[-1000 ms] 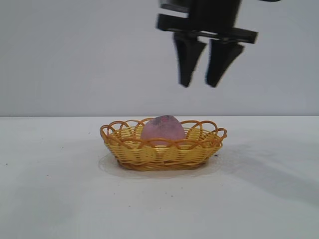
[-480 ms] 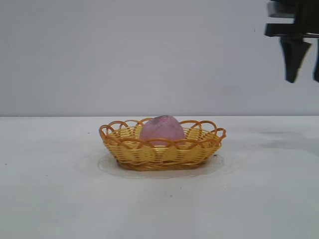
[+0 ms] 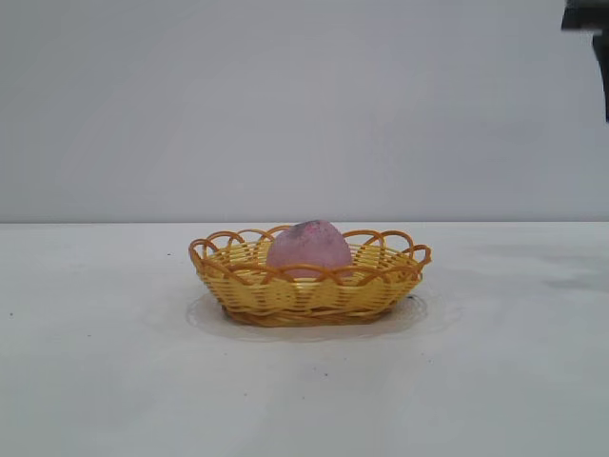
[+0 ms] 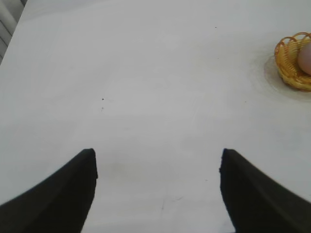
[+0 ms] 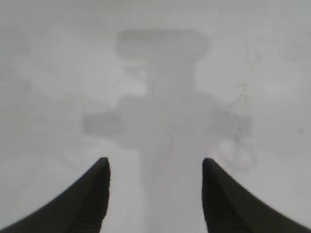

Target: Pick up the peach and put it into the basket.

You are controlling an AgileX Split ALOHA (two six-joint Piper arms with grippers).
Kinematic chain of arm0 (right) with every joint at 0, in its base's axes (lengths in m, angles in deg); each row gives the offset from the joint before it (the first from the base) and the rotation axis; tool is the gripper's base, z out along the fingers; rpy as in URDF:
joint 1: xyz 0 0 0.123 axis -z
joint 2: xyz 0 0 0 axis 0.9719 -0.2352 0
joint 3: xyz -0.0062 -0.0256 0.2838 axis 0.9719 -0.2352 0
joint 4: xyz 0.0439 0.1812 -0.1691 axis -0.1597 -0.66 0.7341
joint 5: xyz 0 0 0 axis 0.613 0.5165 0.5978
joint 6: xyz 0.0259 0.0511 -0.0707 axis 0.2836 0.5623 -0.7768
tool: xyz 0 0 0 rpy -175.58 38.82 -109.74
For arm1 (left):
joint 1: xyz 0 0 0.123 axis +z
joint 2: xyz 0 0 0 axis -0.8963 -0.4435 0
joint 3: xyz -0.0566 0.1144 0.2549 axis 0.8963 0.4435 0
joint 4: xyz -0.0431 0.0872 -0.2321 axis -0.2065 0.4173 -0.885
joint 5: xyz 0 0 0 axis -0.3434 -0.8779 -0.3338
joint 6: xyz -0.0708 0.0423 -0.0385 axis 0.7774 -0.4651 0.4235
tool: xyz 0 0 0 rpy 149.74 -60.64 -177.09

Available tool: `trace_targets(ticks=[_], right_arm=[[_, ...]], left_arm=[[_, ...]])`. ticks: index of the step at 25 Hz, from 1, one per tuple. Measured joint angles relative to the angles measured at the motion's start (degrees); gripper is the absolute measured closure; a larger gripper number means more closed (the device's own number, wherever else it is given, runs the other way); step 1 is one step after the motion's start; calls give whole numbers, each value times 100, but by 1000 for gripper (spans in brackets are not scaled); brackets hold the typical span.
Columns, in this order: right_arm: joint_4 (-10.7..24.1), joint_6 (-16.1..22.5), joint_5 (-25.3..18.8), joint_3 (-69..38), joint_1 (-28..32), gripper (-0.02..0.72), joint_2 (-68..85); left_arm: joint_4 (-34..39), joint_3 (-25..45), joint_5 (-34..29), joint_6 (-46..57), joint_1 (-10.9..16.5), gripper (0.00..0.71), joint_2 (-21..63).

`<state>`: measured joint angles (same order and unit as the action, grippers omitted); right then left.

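The dusty-pink peach (image 3: 308, 246) lies inside the yellow wicker basket (image 3: 304, 293) with the orange looped rim, at the middle of the white table. In the left wrist view the basket (image 4: 290, 65) and a bit of the peach (image 4: 306, 57) show far off at one edge. My left gripper (image 4: 156, 162) is open and empty over bare table, well away from the basket. My right gripper (image 5: 155, 167) is open and empty above bare table, with its shadow below it. In the exterior view only a dark sliver of the right arm (image 3: 592, 19) shows at the top right corner.
The white table (image 3: 114, 381) stretches bare around the basket, with a plain grey wall behind. The table's far edge and a pale ribbed surface show at a corner of the left wrist view (image 4: 7, 24).
My right gripper, open and empty above the basket a second ago, has moved away to the right and nearly left the exterior view. Peach and basket have not moved.
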<state>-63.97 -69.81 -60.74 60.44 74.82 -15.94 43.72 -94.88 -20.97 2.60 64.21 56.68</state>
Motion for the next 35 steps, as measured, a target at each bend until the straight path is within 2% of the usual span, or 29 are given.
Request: trace_targets(ticks=[8,11,19,29,35], right_arm=[[68,0,-134,-28,0,342,1514],[79,0,-147,-351,0,342,2170],[157,12,-215,-2394,0,342,4356],[30,63,-270,-5010,0,342,7862],[-85,231,-61,-5455,0,342,9226]], left_arm=[[0,0,0,0,0,240,0],[0,0,0,0,0,240,0],[0,0,0,0,0,240,0],[0,0,0,0,0,240,0],[0,0,0,0,0,240,0]])
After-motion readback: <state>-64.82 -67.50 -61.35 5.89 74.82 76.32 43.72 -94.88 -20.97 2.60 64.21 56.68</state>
